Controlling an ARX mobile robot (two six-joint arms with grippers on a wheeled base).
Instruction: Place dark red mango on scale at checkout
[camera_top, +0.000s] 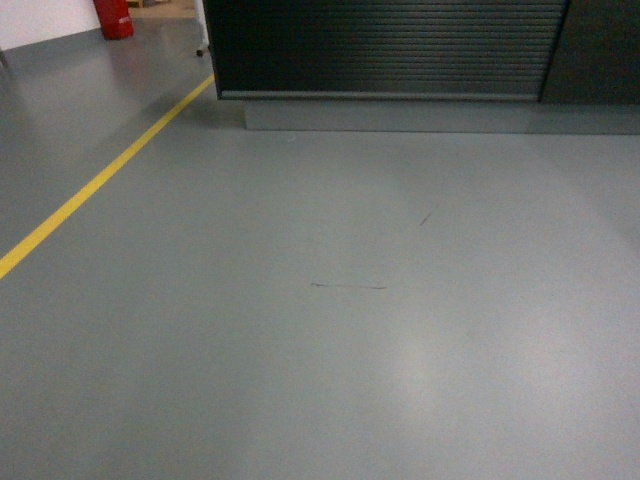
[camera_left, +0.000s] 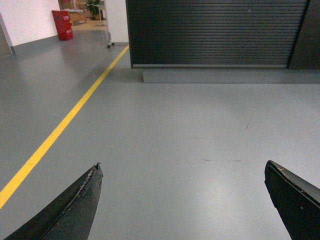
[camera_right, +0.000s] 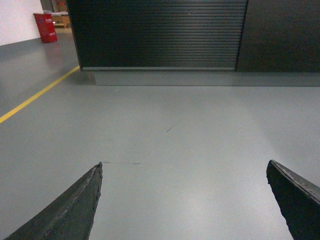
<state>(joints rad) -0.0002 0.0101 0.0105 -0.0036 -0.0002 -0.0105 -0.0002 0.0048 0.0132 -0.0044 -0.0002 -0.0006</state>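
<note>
The checkout (camera_top: 390, 45) is a dark counter with a ribbed front on a grey plinth, straight ahead across bare floor; it also fills the top of the left wrist view (camera_left: 215, 32) and the right wrist view (camera_right: 160, 32). Its top is out of view. The dark red mango and the scale are out of view. My left gripper (camera_left: 182, 167) hangs open over the grey floor with nothing between its fingers. My right gripper (camera_right: 184, 167) is open too, and empty. Neither gripper shows in the head view.
A yellow floor line (camera_top: 95, 185) runs diagonally from the near left toward the counter's left corner. A red container (camera_top: 115, 17) stands far back on the left by a white wall. A darker flat panel (camera_top: 600, 50) adjoins the counter on the right.
</note>
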